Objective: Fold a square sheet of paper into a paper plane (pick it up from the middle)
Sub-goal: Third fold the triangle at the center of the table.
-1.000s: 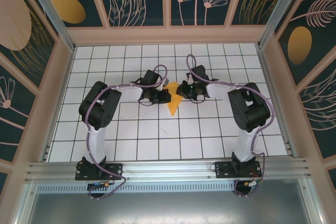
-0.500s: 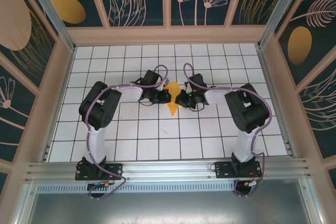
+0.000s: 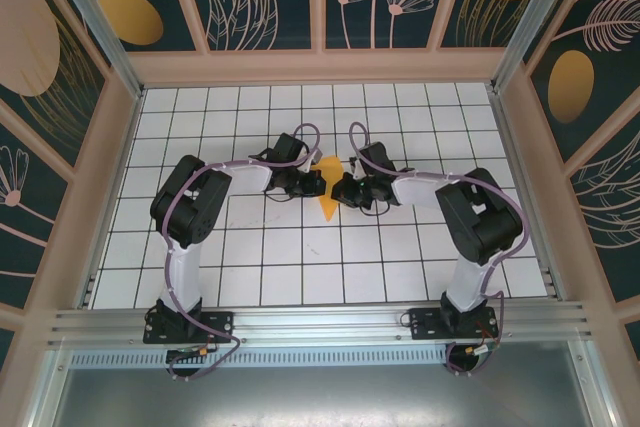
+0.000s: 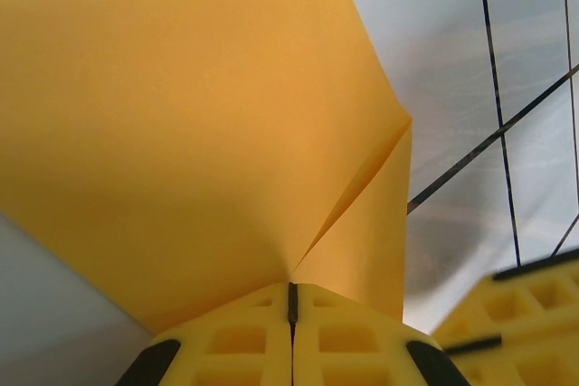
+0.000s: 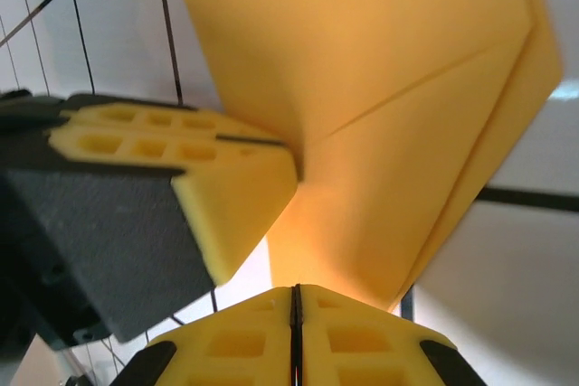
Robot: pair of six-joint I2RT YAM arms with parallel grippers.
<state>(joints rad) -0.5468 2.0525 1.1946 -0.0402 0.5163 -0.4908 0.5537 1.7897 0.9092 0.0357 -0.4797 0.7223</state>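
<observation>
The folded paper (image 3: 327,197) is at the middle of the white tiled table (image 3: 300,267), a little nearer the far edge than the near one. Its narrow point faces the near edge. It is held by the left gripper while the right one slides along it; they meet it from opposite sides. The left gripper (image 3: 316,184) is on its left edge and the right gripper (image 3: 346,190) on its right edge, close to each other across the sheet. In the left wrist view the yellow fingers (image 4: 235,341) are pressed together, nipping the paper where a crease runs down into their seam. In the right wrist view that gripper's fingers (image 5: 362,341) are shut with no paper between them, pressing along the paper's fold, with the left gripper's fingertip just beside it.
</observation>
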